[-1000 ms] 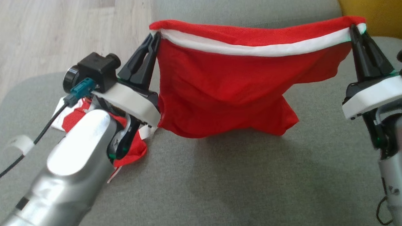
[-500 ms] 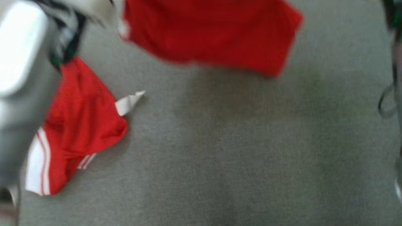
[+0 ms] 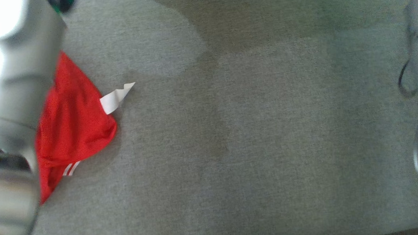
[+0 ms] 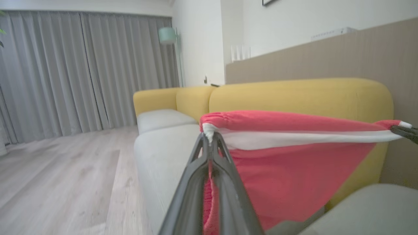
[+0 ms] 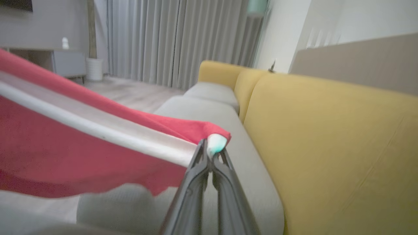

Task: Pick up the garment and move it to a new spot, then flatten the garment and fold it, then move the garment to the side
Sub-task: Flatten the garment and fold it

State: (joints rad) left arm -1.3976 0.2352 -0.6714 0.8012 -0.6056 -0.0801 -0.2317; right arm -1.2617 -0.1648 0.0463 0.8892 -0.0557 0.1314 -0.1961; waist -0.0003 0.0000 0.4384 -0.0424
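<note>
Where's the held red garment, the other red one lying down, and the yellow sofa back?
Held garment [image 4: 294,169]: left wrist view, red cloth below white band.
Lying garment [image 3: 75,119]: head view, red at left.
Sofa back [image 5: 326,137]: right wrist view, yellow front.

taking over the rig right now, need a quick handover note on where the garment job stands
Left gripper: jaws shut on one waistband end of the garment.
Right gripper: jaws shut on one leg hem.
Garment: red with a white band, hanging stretched between the two grippers over the grey seat cushion.
A second red garment lies crumpled on the cushion beside the left forearm, not held.
Done: pickup.
Left: lay it at the new spot, flatten, fold, move it aside.
</note>
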